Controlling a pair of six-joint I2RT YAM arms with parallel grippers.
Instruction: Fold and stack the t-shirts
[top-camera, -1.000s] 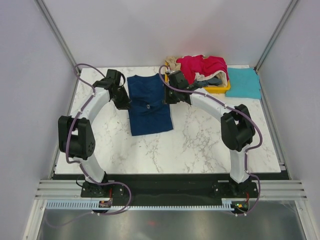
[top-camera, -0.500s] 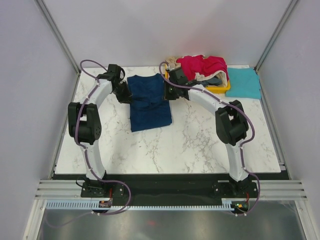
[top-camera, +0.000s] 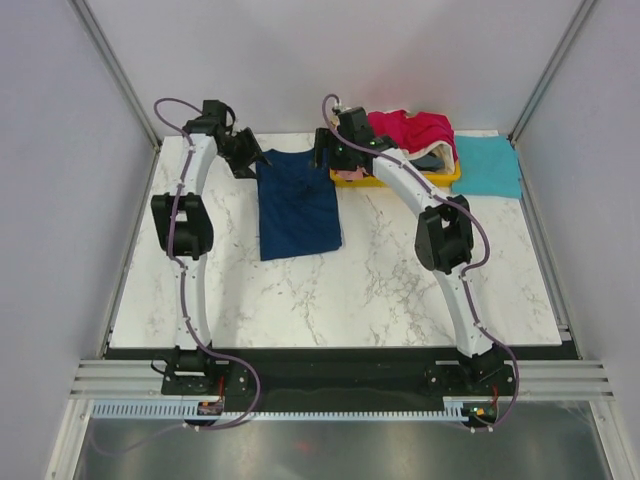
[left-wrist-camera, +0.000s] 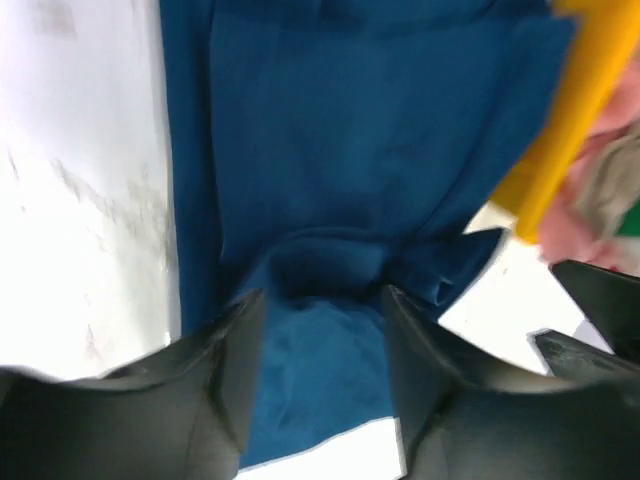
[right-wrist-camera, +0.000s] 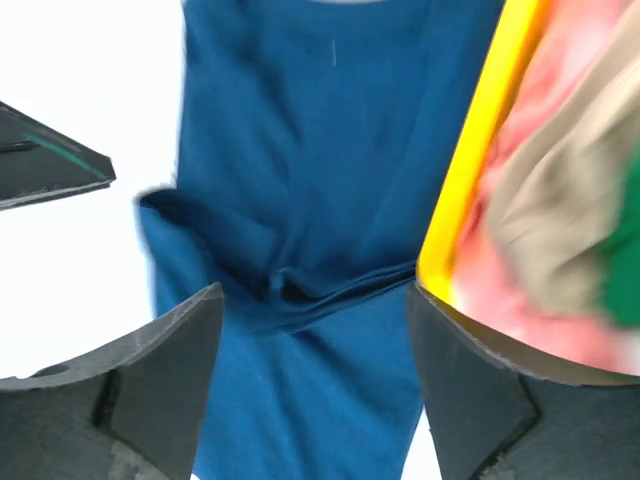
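1. Navy t-shirt (top-camera: 297, 205) lies flat on the marble table (top-camera: 400, 280), left of centre. Its long axis runs near to far, and its near hem is well apart from both grippers.
2. Far edge of the shirt: left gripper (top-camera: 250, 153) is over the far-left corner and right gripper (top-camera: 322, 152) over the far-right corner. Neither arm is nearer than the other.
3. Both grippers stand with jaws apart. Wrist views show creased navy cloth below each gap, with nothing pinched.
4. Further right, a yellow tray (top-camera: 445, 178) sits just beside the shirt's far-right corner, heaped with crimson-pink tee (top-camera: 410, 128) and beige cloth. A teal t-shirt (top-camera: 487, 166) lies flat beside the tray.
5. Judgement: the next grasp is at these far corners, and the pull runs along the long axis towards the near hem.
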